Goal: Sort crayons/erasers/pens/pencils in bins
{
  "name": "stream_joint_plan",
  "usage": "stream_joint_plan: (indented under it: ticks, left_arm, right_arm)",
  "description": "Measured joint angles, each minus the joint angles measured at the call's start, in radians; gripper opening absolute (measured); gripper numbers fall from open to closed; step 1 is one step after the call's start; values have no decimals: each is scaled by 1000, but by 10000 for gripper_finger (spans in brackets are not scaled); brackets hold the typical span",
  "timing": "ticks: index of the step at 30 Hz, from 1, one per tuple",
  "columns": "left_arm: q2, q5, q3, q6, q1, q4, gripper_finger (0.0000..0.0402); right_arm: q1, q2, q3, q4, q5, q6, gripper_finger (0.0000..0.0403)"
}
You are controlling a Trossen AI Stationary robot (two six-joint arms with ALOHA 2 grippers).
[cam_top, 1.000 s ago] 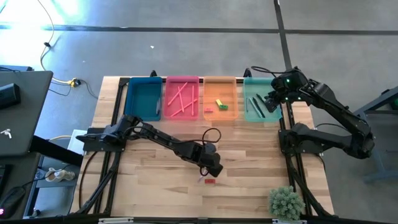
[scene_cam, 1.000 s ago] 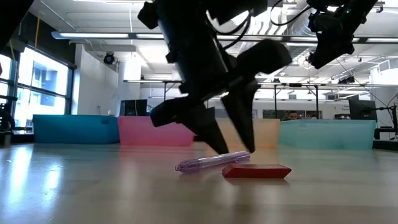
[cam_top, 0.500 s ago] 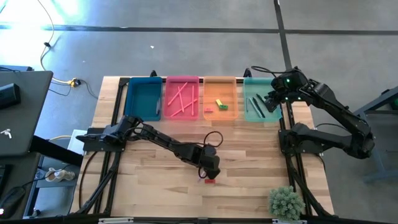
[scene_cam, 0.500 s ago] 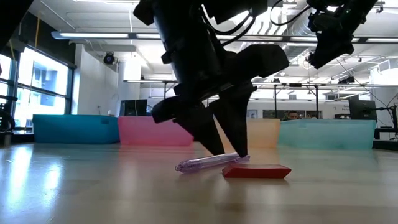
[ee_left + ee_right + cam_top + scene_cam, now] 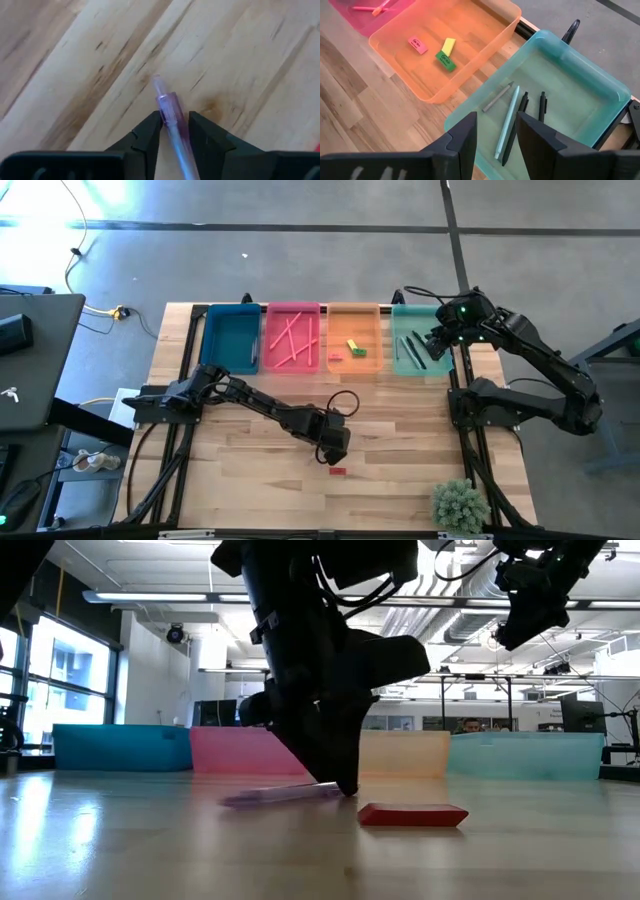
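A translucent purple pen (image 5: 172, 131) sits between the left gripper's (image 5: 173, 131) jaws; a red eraser (image 5: 338, 472) lies lower centre.

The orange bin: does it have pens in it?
No. The orange bin holds only small erasers; the pens lie in the mint-green bin.

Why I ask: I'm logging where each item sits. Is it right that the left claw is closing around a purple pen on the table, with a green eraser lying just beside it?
Not quite. The eraser beside it is red, not green, as the low view shows. The rest holds: the left claw has its fingers on either side of the purple pen on the table.
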Motion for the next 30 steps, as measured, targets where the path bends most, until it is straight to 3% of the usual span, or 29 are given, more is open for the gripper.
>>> stream_joint_plan:
  ticks: [15,30]
  left_arm:
    - [-5,71,1,61,36,-42,28]
    - [-18,218,-7,122,89,14,22]
  right_arm:
    - [0,0,0,0,0,-2,128]
    - [0,-3,0,2,-25,-3,128]
